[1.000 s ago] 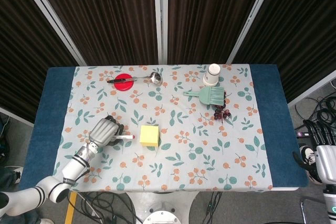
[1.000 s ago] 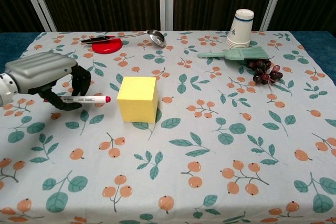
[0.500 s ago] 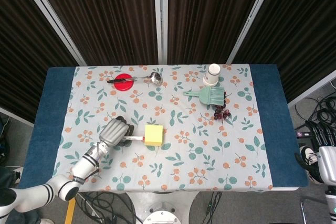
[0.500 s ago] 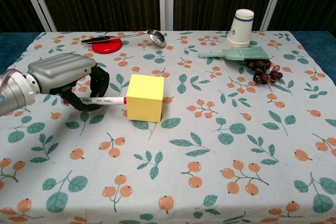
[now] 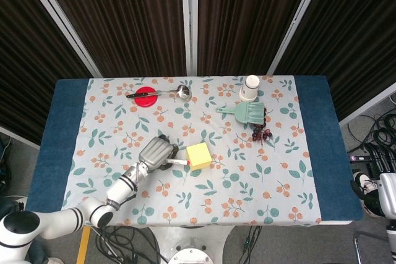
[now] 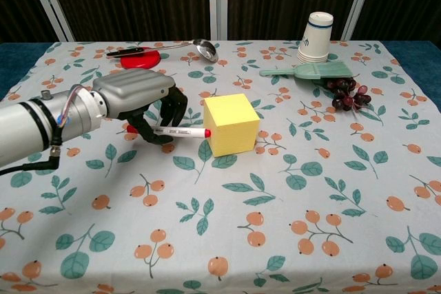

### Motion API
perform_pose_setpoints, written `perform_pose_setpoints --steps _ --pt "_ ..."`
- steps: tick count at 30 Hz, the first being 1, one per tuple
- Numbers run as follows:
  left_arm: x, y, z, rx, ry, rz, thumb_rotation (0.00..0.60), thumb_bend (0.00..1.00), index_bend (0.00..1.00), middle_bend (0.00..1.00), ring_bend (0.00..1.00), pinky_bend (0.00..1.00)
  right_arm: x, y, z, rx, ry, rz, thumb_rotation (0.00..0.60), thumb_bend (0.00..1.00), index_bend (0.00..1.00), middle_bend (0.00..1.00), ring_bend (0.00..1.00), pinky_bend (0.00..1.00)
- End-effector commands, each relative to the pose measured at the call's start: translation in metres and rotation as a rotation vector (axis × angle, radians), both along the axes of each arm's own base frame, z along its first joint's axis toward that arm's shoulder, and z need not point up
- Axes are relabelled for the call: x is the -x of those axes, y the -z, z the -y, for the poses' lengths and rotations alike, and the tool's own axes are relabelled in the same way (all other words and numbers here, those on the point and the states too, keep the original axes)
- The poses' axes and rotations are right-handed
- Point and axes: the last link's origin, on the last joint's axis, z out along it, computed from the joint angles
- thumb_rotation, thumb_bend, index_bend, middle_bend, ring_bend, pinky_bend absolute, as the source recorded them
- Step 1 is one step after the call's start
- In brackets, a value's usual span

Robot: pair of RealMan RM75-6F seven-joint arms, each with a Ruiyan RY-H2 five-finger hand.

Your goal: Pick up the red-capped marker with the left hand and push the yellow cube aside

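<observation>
My left hand (image 6: 141,101) (image 5: 156,151) grips the red-capped marker (image 6: 182,131) (image 5: 177,162), which lies nearly level and points right. Its red tip touches the left face of the yellow cube (image 6: 231,124) (image 5: 199,156). The cube sits near the middle of the flowered tablecloth, turned a little askew. At the right edge of the head view, off the table, a bit of my right hand (image 5: 387,193) shows; its fingers are in view.
At the back left lie a red lid (image 6: 140,58) and a ladle (image 6: 200,47). At the back right are a paper cup (image 6: 316,36), a green brush (image 6: 313,71) and dark grapes (image 6: 344,93). The tablecloth (image 6: 289,197) is bare in front.
My left hand has moved right with the marker, whose tip has pushed the yellow cube to the right and turned it slightly.
</observation>
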Motion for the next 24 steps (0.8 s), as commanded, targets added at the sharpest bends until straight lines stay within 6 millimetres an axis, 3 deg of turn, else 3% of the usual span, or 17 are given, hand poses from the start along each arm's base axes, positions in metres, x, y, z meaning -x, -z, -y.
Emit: perform_pose_setpoints --steps 1,24 --pt "-0.008 0.003 -0.006 -0.01 0.001 0.0 0.6 0.38 0.72 0.74 0.49 0.32 0.001 0.0 0.0 0.001 0.003 0.0 0.6 0.18 0.0 0.09 0.0 0.0" --pt "-0.065 0.029 -0.036 -0.016 0.036 -0.011 0.6 0.4 0.72 0.74 0.49 0.32 0.008 -0.004 -0.002 0.012 0.025 0.006 0.6 0.18 0.0 0.09 0.0 0.0"
